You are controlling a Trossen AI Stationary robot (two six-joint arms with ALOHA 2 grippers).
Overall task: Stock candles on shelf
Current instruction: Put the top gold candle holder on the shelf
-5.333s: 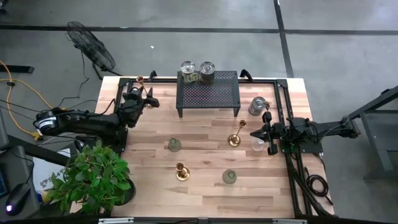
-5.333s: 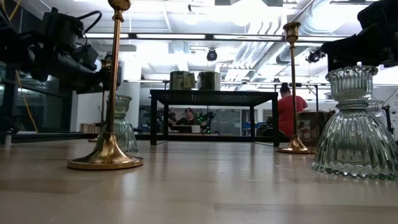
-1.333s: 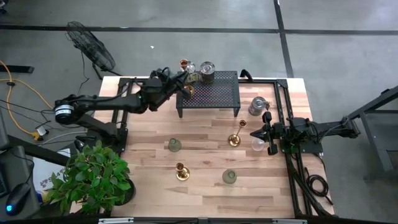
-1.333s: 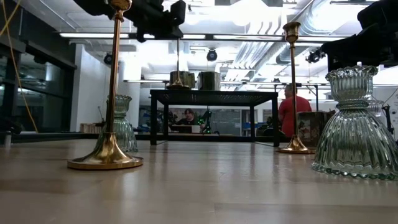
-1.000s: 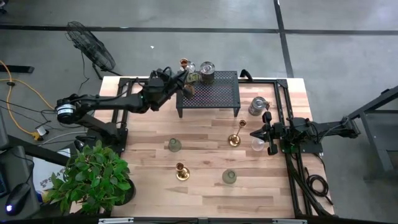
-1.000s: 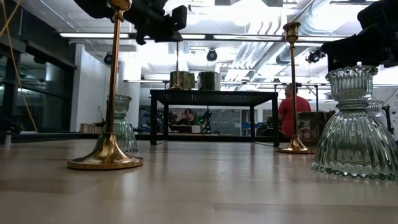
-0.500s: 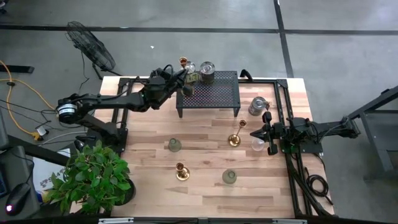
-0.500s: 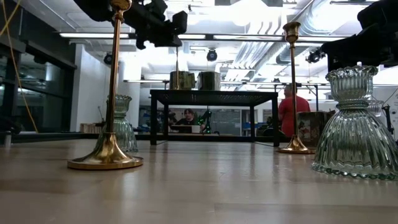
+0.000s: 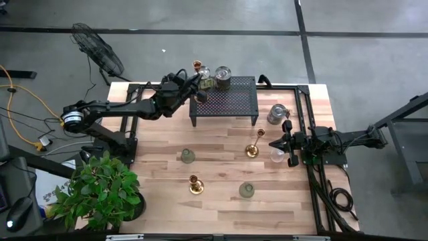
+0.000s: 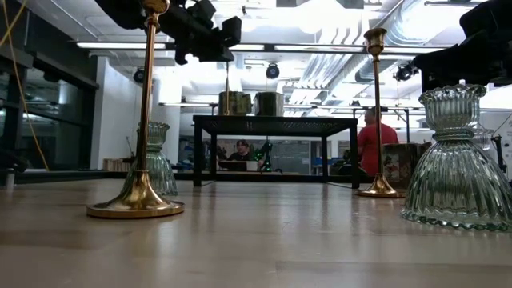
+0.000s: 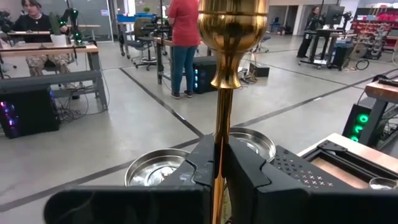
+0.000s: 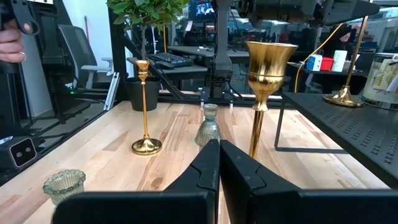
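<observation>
Two jar candles already stand at the shelf's far left corner, and the left hand, clamped on a tall brass candlestick, hovers beside them over that corner. Placement is the step in hand (base looks barely above the mesh): lower it upright, clear of the jars, then release. Right hand waits shut at the table's right edge.

Two dark jointed arms, angular black claw fingers

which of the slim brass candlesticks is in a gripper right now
The tall brass candlestick over the black mesh shelf's left end, clamped in the left gripper; the other two stand free on the table.
</observation>
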